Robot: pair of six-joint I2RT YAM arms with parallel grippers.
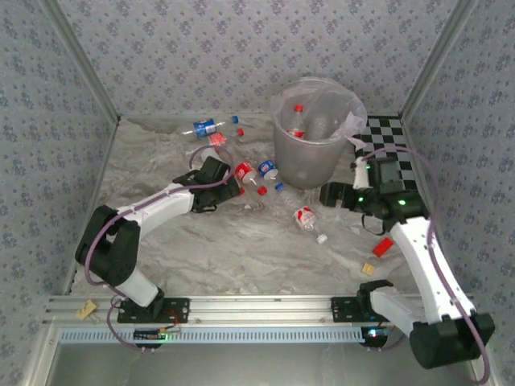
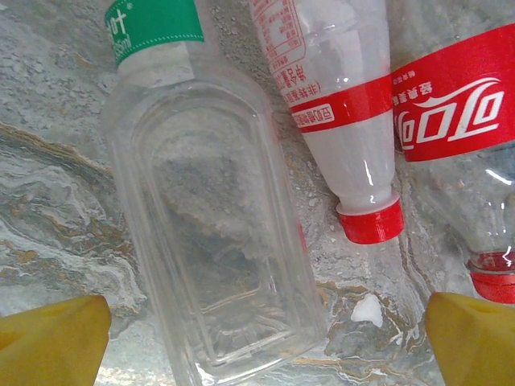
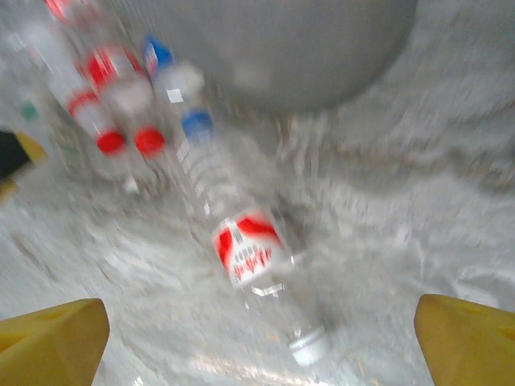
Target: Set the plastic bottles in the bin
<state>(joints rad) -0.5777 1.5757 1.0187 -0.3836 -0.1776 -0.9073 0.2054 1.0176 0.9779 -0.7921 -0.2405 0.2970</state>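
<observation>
Left gripper (image 2: 257, 346) spread over a clear green-labelled plastic bottle (image 2: 217, 241); right gripper (image 3: 257, 338) spread too (blurry view), seemingly above a clear red-labelled plastic bottle (image 3: 245, 249).

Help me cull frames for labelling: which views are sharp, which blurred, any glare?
Left wrist: sharp, small glare streaks on the red-capped bottle; the green-labelled bottle reads clearly. Right wrist: heavy motion blur smears the white-capped bottle and bin. Top external: in focus, even light, soft shadows.

One bin (image 1: 310, 165), two arms (image 1: 157, 206), several bottles (image 1: 306, 217)
</observation>
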